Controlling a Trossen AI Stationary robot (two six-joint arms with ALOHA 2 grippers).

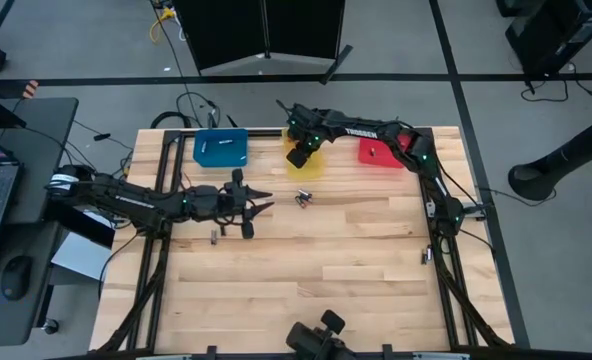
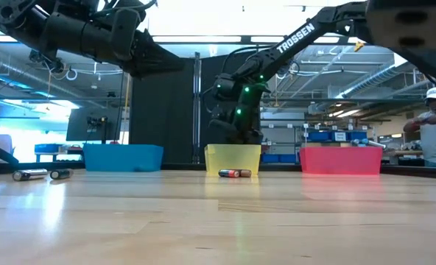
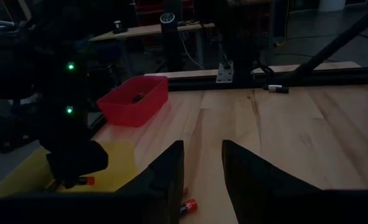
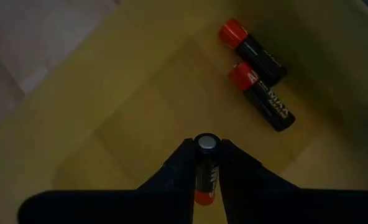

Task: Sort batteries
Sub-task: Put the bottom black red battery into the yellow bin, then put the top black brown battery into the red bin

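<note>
**Ana:** Nearest the table-level camera is bare wooden table [image 2: 218, 221]. Far left, two loose batteries [image 2: 37, 174] lie on it. From above, what next?

**Ben:** Left gripper [image 1: 259, 205] hovers mid-table with its fingers parted and nothing between them. Behind it is the blue bin [image 1: 221, 148]. Two more cells [image 1: 303, 198] lie just beyond its tips, in front of the yellow bin [image 1: 311, 165].

**Ana:** And the right gripper [image 4: 207, 163]?

**Ben:** Over the yellow bin, pinching one black battery with an orange end [image 4: 206, 168], pointed down inside. Two matching cells [image 4: 258, 71] lie on the bin floor. Farthest right, the red bin [image 1: 379, 152] holds one small dark thing.

**Ana:** So a drop-off is under way?

**Ben:** I'd judge so. Next the jaws need to open while above the yellow floor, then lift clear.
</note>
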